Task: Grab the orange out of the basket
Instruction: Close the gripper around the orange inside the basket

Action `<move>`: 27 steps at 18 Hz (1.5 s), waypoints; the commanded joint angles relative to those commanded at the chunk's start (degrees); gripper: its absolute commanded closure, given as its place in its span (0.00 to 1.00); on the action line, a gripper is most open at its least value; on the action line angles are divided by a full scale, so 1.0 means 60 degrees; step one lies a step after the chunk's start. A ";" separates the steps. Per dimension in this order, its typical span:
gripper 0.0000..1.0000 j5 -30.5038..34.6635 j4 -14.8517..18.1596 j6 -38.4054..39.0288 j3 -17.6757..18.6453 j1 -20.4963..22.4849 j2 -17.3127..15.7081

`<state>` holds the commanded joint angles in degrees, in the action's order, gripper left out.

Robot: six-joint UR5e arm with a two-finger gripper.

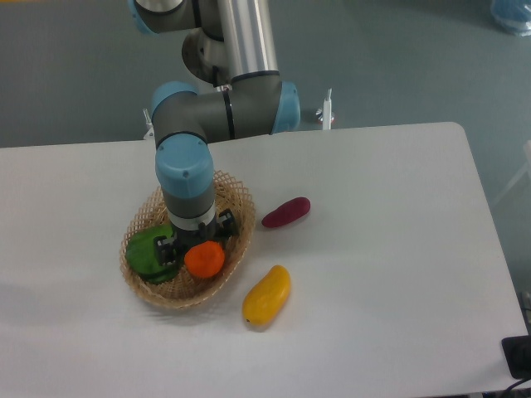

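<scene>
- The basket [217, 284] sits on the white table [382, 274], in the lower left part of the picture.
- It is tan and woven, with little holes along its rim.
- The orange [204, 259] lies inside the basket, near the middle, a bit toward the right side.
- A green vegetable [146, 251] lies in the left side of the basket, near the orange.
- The robot arm [217, 104] comes down from the top of the picture and points straight down into the basket.
- The gripper [196, 245] is still above the orange, coming down.
- The dark gripper parts show on both sides, one by the green vegetable and one up and to the right of the orange.
- The gripper is open and is not squeezing the orange.
- A dark purple-red vegetable [286, 211] lies on the table just to the right of the basket, not touching it.
- A long yellow-orange fruit [266, 295] lies on the table below and to the right of the basket, just beside its rim.
- Some metal stand pieces [327, 111] show behind the table's far edge.
</scene>
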<state>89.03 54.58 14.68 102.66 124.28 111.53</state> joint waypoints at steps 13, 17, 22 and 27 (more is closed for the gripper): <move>0.00 0.0132 -0.0264 0.0015 0.0044 0.0000 0.0367; 0.00 0.0351 -0.0264 0.0015 0.0044 -0.0014 0.0454; 0.13 0.0367 -0.0264 0.0029 0.0058 -0.0014 0.0469; 0.18 0.0367 -0.0264 0.0029 0.0058 -0.0014 0.0455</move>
<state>91.23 53.00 14.85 103.01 124.19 114.26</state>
